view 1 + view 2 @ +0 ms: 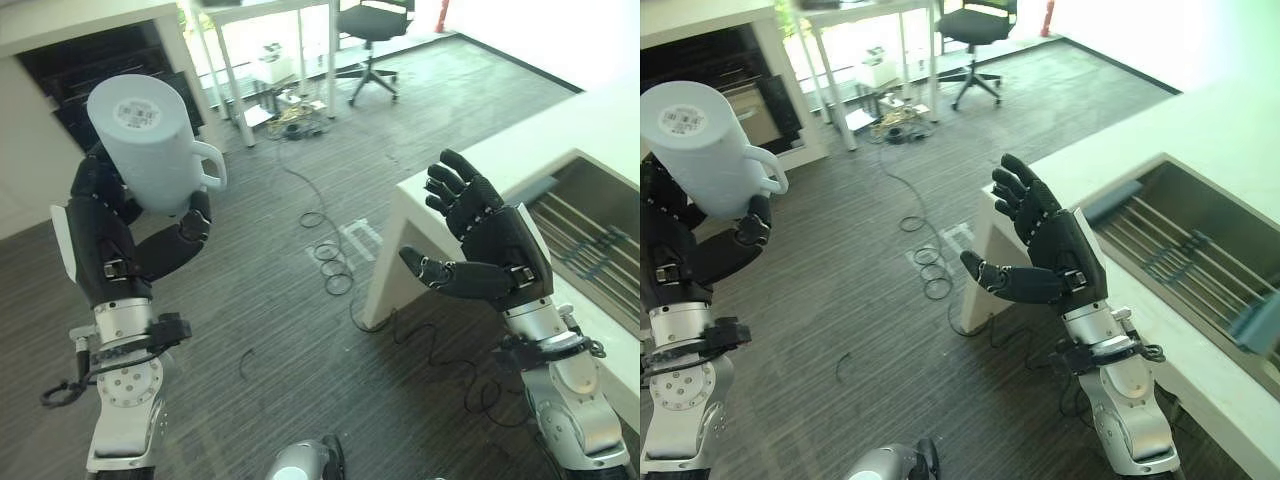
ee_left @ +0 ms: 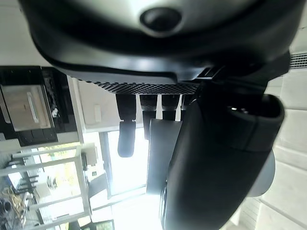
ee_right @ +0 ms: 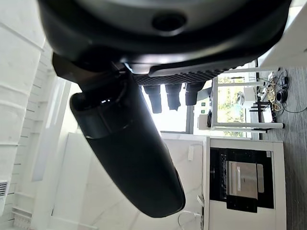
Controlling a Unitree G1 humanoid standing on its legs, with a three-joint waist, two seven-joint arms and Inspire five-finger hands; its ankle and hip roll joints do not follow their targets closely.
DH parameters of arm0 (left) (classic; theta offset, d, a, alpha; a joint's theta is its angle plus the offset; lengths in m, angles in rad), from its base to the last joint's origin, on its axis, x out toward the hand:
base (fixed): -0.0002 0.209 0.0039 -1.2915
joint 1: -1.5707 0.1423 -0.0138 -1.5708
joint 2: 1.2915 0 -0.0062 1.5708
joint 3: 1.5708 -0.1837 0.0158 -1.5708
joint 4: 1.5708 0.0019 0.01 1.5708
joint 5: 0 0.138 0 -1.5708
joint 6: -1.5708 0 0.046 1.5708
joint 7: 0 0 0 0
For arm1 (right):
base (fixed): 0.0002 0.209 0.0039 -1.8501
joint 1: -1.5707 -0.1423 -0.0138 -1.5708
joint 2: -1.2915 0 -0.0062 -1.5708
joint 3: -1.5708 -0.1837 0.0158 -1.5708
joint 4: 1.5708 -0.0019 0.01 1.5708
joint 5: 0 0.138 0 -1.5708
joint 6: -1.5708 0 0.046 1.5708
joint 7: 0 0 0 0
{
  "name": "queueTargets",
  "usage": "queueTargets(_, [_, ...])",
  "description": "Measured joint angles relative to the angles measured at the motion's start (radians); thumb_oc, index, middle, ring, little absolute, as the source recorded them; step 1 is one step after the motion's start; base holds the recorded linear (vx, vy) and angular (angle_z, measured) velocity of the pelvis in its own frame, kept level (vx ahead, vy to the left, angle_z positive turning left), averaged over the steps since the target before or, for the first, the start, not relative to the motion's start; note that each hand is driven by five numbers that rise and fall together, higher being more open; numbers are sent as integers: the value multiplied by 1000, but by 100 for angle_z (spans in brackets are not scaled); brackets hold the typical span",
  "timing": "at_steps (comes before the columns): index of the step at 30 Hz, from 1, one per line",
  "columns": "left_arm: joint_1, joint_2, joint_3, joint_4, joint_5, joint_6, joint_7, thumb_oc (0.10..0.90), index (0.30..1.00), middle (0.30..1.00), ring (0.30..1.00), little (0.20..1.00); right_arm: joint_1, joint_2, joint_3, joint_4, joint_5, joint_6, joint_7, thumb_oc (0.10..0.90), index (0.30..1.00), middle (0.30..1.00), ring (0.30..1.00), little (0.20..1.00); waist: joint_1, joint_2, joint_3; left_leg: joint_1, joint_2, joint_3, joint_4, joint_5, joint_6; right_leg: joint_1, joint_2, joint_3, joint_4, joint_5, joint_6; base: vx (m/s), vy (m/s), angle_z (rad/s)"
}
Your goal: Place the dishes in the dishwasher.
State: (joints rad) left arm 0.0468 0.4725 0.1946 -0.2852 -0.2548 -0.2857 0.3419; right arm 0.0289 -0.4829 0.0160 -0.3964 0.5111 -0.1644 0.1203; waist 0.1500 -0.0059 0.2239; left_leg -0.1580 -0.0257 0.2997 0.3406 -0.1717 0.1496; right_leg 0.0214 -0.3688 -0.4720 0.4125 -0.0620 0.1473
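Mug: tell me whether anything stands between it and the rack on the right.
Nothing on the floor does. The mug is held upside down in the left hand; the open right hand hangs between it and the rack.

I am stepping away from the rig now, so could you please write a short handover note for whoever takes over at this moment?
Left hand: shut on a white mug, held raised with its base turned up and its handle facing the right hand.
Right hand: open and holding nothing, fingers spread, raised beside the white counter.
A metal rack sits set into the counter on the robot's right, past the right hand; I cannot tell if it is the dishwasher.
Done: the mug is picked up.
Left: carry the mug to the dishwasher, set it in and let go. Whether other dishes remain cannot be told.
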Motion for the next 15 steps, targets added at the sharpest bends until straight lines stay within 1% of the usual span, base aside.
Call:
queueTargets(1, [-14,-7,-6,5,-11,1,1,400,300,300,300,300,6,0,-4,-3,0,-4,-4,800,900,900,900,900,-33,16,10,0,-1,-70,-9,21,20,-12,95,94,41,-54,-12,171,-103,156])
queueTargets(2, [-26,-4,-11,17,-15,1,-7,400,300,300,300,300,17,-4,-2,-3,0,-4,-12,800,900,900,900,900,-44,17,10,6,-20,-127,-54,51,-13,-50,199,184,43,-103,-26,236,-155,185])
queueTargets(3, [-62,-13,-33,44,-17,1,-28,400,300,300,300,300,50,-17,-37,-17,1,-6,-14,800,900,900,900,900,-45,27,16,23,-40,-186,-114,92,-19,-101,280,234,44,-156,-68,177,-144,204])
queueTargets(4, [-87,-35,-53,65,-17,4,-44,400,300,300,300,300,86,-30,-73,-24,2,-8,-19,800,900,900,900,900,-70,23,19,31,-68,-249,-156,102,-145,-144,344,266,4,-171,-123,201,-194,228])
queueTargets(5, [-78,-21,-48,69,-18,2,-56,400,300,300,300,300,95,-23,-80,-14,4,-14,-21,800,900,900,900,900,-97,-44,24,-30,-60,-167,-15,0,-101,-210,258,273,-24,-160,-132,239,-283,219])
queueTargets(6, [-18,-44,-43,48,-20,0,-68,400,300,300,300,300,100,-40,-106,-14,4,-16,-18,800,900,900,900,900,-83,-25,33,-7,-44,-200,22,-25,-68,-297,188,336,83,-137,-62,288,-368,179])
queueTargets(7, [0,-69,-57,48,-23,3,-76,400,300,300,300,300,114,-33,-113,-17,5,-19,-24,800,900,900,900,900,-110,17,36,4,-40,-270,19,-10,-56,-305,251,439,68,-141,-53,240,-342,181])
queueTargets(8, [-5,-61,-72,40,-33,4,-77,400,300,300,300,300,130,-34,-112,-27,5,-19,-33,800,900,900,900,900,-138,24,34,10,-57,-344,4,7,-63,-289,270,472,21,-138,-49,166,-294,156])
queueTargets(9, [-10,-42,-79,30,-35,3,-87,400,300,300,300,300,121,-30,-103,-31,5,-19,-42,800,900,900,900,900,-126,3,33,33,-67,-349,-24,18,-71,-308,259,460,13,-126,-55,132,-312,128])
queueTargets(10, [-11,-33,-88,25,-36,3,-85,400,300,300,300,300,110,-31,-97,-38,4,-19,-40,800,900,900,900,900,-116,2,32,44,-65,-349,-22,18,-73,-296,257,450,-29,-97,-72,126,-374,68])
queueTargets(11, [-8,-22,-87,16,-36,3,-83,400,300,300,300,300,90,-38,-84,-41,4,-22,-43,800,900,900,900,900,-114,1,32,58,-66,-347,-28,15,-79,-285,248,406,-46,-82,-80,117,-357,57])
queueTargets(12, [-1,-14,-83,2,-36,4,-75,400,300,300,300,300,61,-45,-60,-40,3,-22,-54,800,900,900,900,900,-100,-2,32,73,-65,-345,-31,8,-92,-263,245,369,-77,-41,-89,116,-335,47])
queueTargets(13, [2,-18,-83,-11,-36,2,-68,400,300,300,300,300,42,-54,-54,-38,4,-21,-55,800,900,900,900,900,-84,-1,32,90,-58,-341,-31,0,-106,-232,247,351,-103,18,-107,131,-319,34])
queueTargets(14, [15,-17,-80,-28,-39,2,-64,400,300,300,300,300,28,-65,-49,-32,4,-18,-56,800,900,900,900,900,-74,8,30,101,-38,-335,-35,1,-126,-213,258,325,-105,13,-115,109,-268,34])
queueTargets(15, [24,-16,-70,-46,-39,1,-64,400,300,300,300,300,22,-79,-49,-32,4,-17,-58,800,900,900,900,900,-63,8,30,114,-21,-325,-41,1,-137,-199,271,310,-103,-3,-127,82,-261,39])
